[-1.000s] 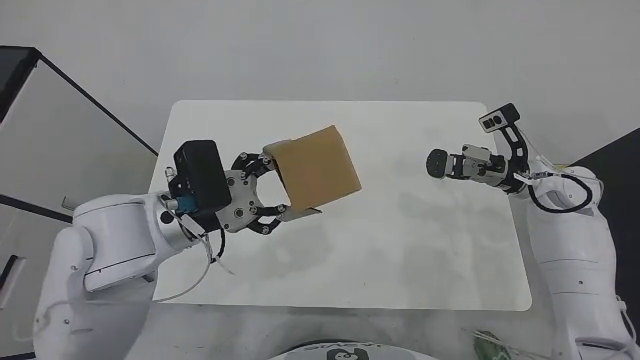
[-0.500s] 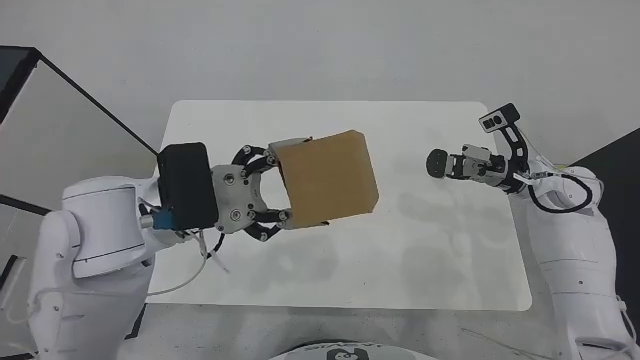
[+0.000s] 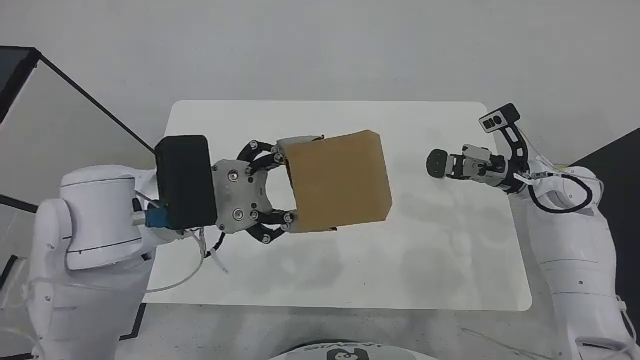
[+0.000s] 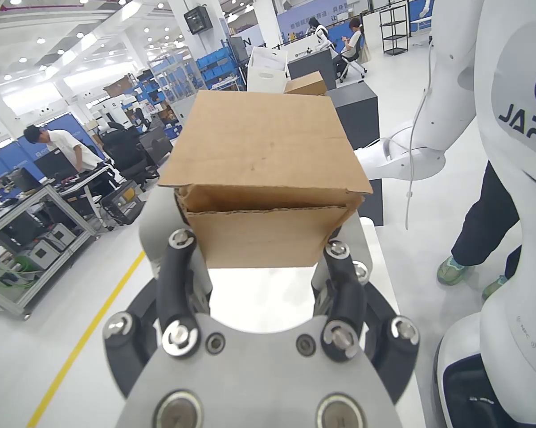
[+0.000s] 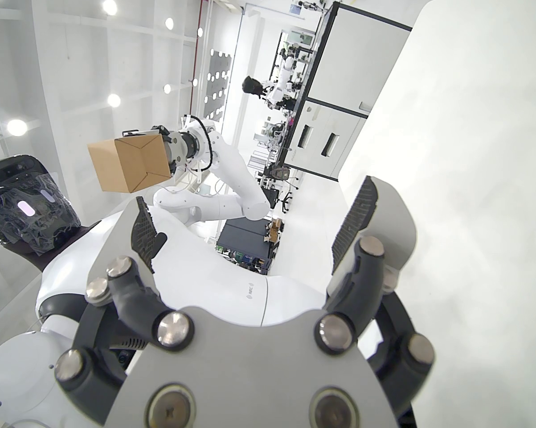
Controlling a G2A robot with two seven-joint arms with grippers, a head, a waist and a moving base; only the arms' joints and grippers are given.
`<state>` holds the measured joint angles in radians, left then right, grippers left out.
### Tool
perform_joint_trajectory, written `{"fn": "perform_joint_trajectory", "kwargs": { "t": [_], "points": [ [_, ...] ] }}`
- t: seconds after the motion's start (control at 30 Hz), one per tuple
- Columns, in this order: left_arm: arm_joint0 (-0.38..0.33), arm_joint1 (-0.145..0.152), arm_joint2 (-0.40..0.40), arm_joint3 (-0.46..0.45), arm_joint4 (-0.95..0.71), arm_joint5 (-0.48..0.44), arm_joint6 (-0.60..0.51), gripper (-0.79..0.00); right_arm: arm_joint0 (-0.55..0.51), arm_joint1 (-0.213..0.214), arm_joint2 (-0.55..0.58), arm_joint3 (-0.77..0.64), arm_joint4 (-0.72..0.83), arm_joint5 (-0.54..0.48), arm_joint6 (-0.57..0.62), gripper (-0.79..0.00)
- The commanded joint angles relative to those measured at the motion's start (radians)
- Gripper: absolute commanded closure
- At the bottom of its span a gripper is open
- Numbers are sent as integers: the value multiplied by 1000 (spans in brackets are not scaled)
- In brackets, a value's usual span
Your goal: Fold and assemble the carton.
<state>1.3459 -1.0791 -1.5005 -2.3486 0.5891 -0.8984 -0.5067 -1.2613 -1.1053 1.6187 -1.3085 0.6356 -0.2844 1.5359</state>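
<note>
The left gripper (image 3: 284, 193) grips one end of the brown carton (image 3: 337, 180), a finger pressed to each of two opposite sides. The carton juts rightward from the gripper, held in the air above the middle of the white table (image 3: 440, 260). A cardboard flap hangs at the gripped end between the fingers, and the end away from the gripper is closed by folded flaps. Well apart, over the table's right side, the right gripper (image 3: 437, 164) hangs with fingers spread and empty, pointing left toward the carton.
</note>
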Motion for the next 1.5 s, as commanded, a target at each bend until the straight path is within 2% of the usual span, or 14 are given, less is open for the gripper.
{"fn": "perform_joint_trajectory", "kwargs": {
  "t": [0.0,0.4,0.57,0.83,1.13,1.17,1.33,1.47],
  "points": [
    [-3,1,6,1,7,15,10,0,0,0,0,0,0,0,0,-785],
    [-126,10,57,48,-9,48,-29,0,0,0,0,0,0,0,0,-785],
    [-164,16,46,45,98,2,-46,0,0,0,0,0,0,0,0,-785],
    [-233,11,19,56,344,-106,163,0,0,0,0,0,0,0,0,-785],
    [-233,11,19,56,344,-106,163,0,0,0,0,0,0,0,0,-785],
    [-237,12,11,39,385,-102,155,0,0,0,0,0,0,0,0,-785],
    [-273,12,4,-1,660,-114,332,0,0,0,0,0,0,0,0,-785],
    [-293,18,22,-1,926,-112,547,0,0,0,0,0,0,0,0,-785]
  ]
}}
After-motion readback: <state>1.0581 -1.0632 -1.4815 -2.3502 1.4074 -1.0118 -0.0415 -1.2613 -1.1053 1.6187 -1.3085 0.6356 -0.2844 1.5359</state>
